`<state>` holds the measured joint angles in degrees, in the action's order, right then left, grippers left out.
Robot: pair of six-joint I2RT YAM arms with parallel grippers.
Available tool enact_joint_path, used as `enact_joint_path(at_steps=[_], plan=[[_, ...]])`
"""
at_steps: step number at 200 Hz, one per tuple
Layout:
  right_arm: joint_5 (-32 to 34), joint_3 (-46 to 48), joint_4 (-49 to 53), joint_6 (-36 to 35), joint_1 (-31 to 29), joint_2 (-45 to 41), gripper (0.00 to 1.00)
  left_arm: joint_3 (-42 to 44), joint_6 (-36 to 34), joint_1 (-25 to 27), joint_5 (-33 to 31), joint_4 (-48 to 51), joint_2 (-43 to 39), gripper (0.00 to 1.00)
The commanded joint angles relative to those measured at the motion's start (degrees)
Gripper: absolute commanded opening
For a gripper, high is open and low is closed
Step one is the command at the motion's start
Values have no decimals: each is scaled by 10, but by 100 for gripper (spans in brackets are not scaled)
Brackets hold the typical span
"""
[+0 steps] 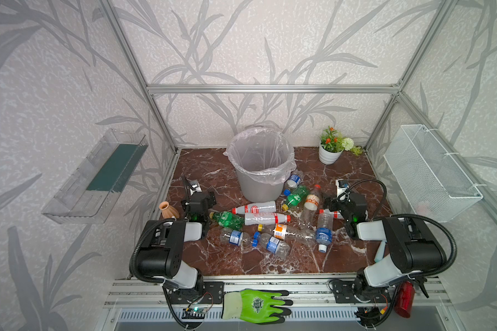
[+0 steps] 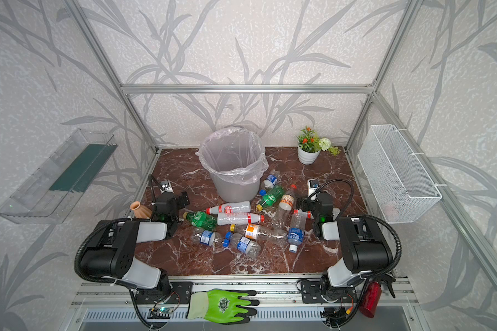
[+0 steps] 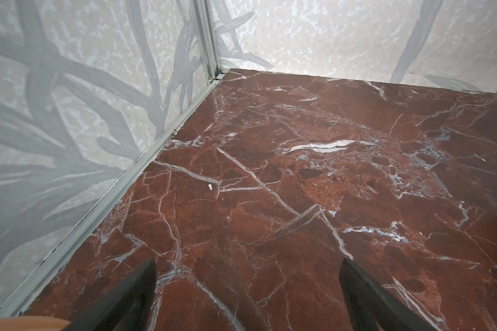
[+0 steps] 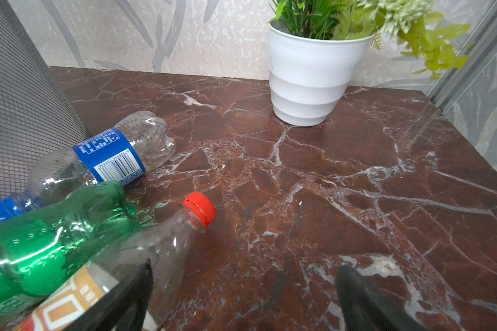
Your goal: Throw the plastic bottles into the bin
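Note:
The grey bin [image 1: 256,186] with its clear bag stands at the back middle of the marble table in both top views. In front of it and to its right lie several plastic bottles: white with red bands [image 1: 256,207], green [image 1: 230,219], clear with a blue label [image 1: 324,232], clear with an orange label [image 1: 281,230]. My left gripper [image 1: 199,197] hovers left of the heap, open and empty [image 3: 248,262] over bare marble. My right gripper [image 1: 343,200] is open [image 4: 246,265], with one finger over the orange-labelled, red-capped bottle [image 4: 144,258], beside a green bottle [image 4: 55,238] and a blue-labelled bottle [image 4: 109,156].
A terracotta vase [image 1: 168,210] lies by the left gripper. A white flower pot [image 1: 329,153] stands at the back right. A wire mesh basket [image 1: 431,172] hangs on the right wall, a clear shelf [image 1: 95,174] on the left. A green glove [image 1: 256,305] lies on the front rail.

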<state>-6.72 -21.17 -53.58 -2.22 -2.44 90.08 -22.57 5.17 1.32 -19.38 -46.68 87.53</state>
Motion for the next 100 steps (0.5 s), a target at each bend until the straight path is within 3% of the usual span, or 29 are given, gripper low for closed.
enact_joint_path(at_steps=[1, 84, 100], plan=[[-6, -12, 0, -4, -1, 3, 99, -8, 3, -3, 1, 6, -3, 99], [-6, -10, -2, -4, -1, 3, 99, -5, 3, -3, 0, 3, -4, 99], [38, -18, 37, 21, 6, -29, 99, -11, 12, -1, -14, 41, -32, 99]])
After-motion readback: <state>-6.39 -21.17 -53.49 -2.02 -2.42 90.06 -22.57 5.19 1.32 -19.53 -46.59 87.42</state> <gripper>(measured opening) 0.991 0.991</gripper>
